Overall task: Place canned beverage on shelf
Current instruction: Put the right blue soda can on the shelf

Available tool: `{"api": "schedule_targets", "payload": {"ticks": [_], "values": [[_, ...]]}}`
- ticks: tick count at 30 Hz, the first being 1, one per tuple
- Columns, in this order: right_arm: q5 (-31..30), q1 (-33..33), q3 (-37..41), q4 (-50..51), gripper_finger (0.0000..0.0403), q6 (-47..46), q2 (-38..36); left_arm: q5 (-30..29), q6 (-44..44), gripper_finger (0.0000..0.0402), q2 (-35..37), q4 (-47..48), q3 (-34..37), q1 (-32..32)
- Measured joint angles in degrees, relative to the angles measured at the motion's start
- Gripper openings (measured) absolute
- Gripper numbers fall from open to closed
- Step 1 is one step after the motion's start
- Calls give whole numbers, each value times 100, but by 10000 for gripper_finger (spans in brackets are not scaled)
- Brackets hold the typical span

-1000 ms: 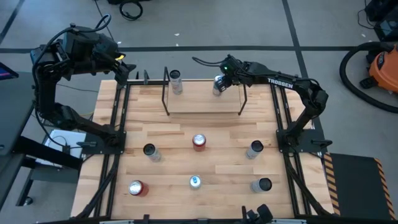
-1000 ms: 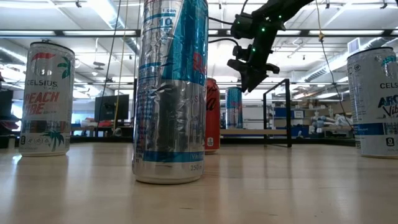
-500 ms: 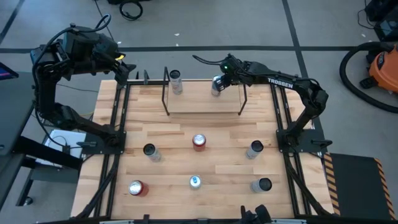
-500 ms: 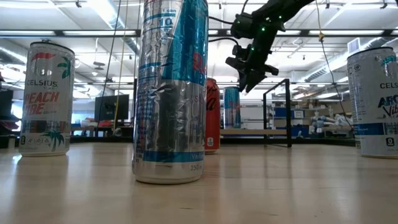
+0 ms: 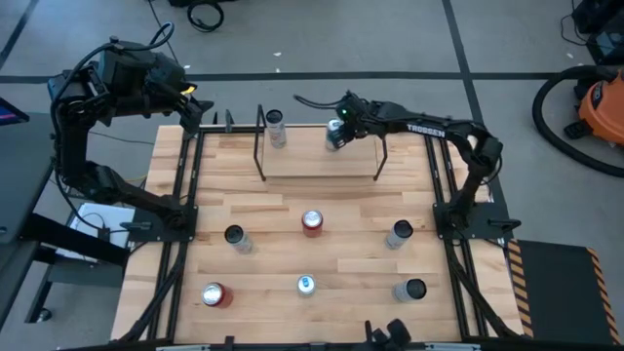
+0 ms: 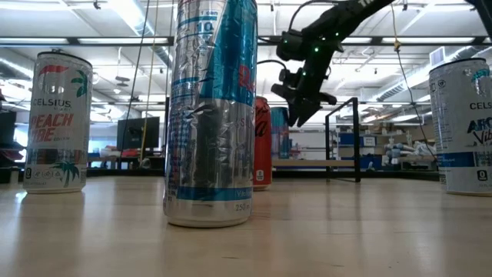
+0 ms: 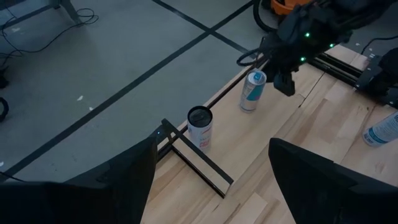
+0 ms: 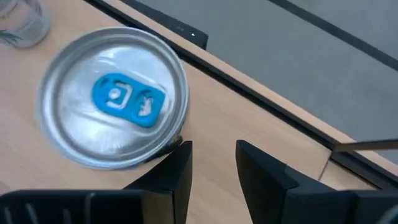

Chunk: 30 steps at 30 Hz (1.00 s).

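Note:
The shelf [image 5: 317, 164] stands at the table's far edge. Two cans stand upright on its board: one with a dark top [image 5: 276, 127] and a silver and blue one with a blue tab [image 5: 334, 136] [image 8: 112, 102] [image 7: 252, 91]. My right gripper [image 5: 343, 121] [image 8: 211, 165] [image 6: 298, 115] hangs just to the right of the blue-tab can, slanting down. Its fingers stand a narrow gap apart with nothing between them. My left gripper [image 5: 185, 93] [image 7: 211, 186] waits open, high above the far left corner. My right gripper touches the blue-tab can with the outer side of one finger [image 8: 177, 168], which lies against the can's wall just under its top rim [image 8: 171, 142]. The fingers slant down from the table's right. The can stands upright on the shelf's board.
Several more cans stand on the table nearer the front: a red one [image 5: 312, 223], dark-topped ones [image 5: 235, 237] [image 5: 399, 233] [image 5: 410, 290], a blue-tab one [image 5: 305, 285] and a red one [image 5: 214, 294]. The shelf's black end frames [image 5: 261, 146] [image 5: 380, 151] flank the board.
My right gripper has gone down and toward the table's left, along the shelf. The blue-tab can has slid a little to the left on the board ahead of the finger and stays upright.

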<state>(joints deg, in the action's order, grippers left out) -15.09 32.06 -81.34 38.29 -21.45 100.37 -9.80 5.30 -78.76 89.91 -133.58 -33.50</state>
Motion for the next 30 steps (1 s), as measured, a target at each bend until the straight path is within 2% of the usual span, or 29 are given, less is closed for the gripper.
{"api": "schedule_targets", "payload": {"ticks": [12, 17, 30], "values": [[-24, -18, 0, -628, 132, 15, 108, 0, -9, 311, 0, 0, -1, -2], [157, -22, 0, -923, 132, 15, 259, 0, -18, 311, 0, -1, -1, 0], [257, -173, 0, -1226, 132, -92, 411, 0, -18, 311, 0, -2, 0, 0]]}}
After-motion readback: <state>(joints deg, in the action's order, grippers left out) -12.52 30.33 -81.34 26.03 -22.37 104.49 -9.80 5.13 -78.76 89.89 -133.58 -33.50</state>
